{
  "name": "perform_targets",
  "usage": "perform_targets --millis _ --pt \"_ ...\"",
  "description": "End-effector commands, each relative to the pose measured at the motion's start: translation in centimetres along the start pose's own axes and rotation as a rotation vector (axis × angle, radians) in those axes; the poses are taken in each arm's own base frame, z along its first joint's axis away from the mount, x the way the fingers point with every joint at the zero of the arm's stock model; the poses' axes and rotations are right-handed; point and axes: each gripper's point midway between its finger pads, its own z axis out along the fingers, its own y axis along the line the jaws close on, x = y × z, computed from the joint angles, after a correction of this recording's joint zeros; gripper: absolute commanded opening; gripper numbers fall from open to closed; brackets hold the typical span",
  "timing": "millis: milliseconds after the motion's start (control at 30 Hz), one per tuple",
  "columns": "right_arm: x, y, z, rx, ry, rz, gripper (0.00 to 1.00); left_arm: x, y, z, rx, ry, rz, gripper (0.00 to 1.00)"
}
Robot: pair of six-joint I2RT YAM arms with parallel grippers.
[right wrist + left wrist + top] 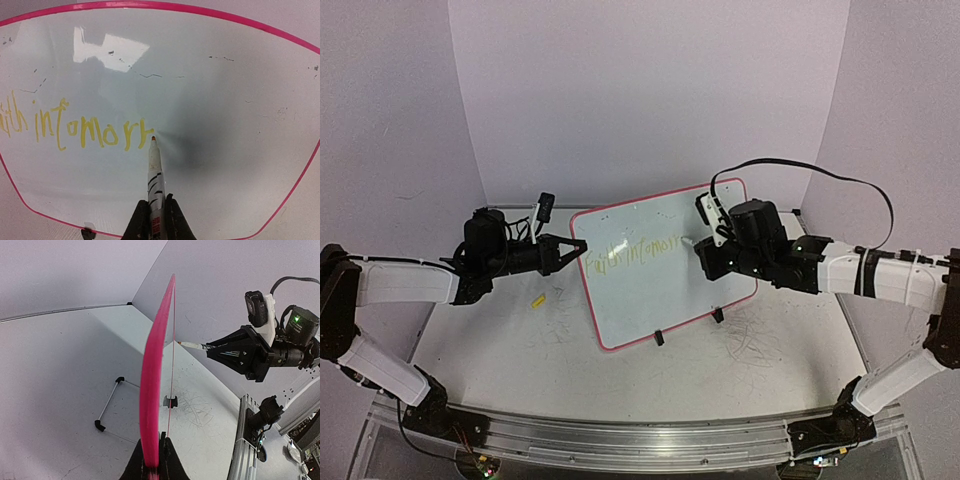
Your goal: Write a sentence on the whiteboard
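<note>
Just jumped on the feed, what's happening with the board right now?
The left claw is shut on the left edge of the whiteboard, holding it upright. The right claw is shut on a marker, with its tip at the board just after the last letter. The sentence, in yellow, runs partway across and ends in what reads like "in tomorr", so the writing looks unfinished.

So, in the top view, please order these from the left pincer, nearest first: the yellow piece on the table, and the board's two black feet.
1. Yellow piece, on the table near the left pincer.
2. Left foot, under the whiteboard, centre.
3. Right foot, further right.
</note>
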Motion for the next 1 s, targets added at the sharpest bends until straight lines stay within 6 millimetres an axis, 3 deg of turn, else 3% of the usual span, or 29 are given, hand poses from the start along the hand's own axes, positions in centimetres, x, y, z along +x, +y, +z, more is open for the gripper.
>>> perform_targets --millis 0,433,700,967 --pt "-2.4 -0.6 0.0 0.042 -0.058 0.035 0.00 0.3 0.5 0.5 -0.032 0.030 0.054 0.00" --pt "-3.1 -0.6 0.8 0.057 -0.071 0.041 0.00 0.4 0.5 0.4 -0.032 0.032 0.056 0.00" --pt "-1.7 0.0 1.4 0.027 -0.024 0.053 0.00 0.5 0.5 0.2 -0.034 0.030 0.058 0.00" --pt "-0.1 0.0 0.7 0.010 0.012 0.075 0.00 0.4 0.5 0.3 -0.036 0.030 0.059 0.00"
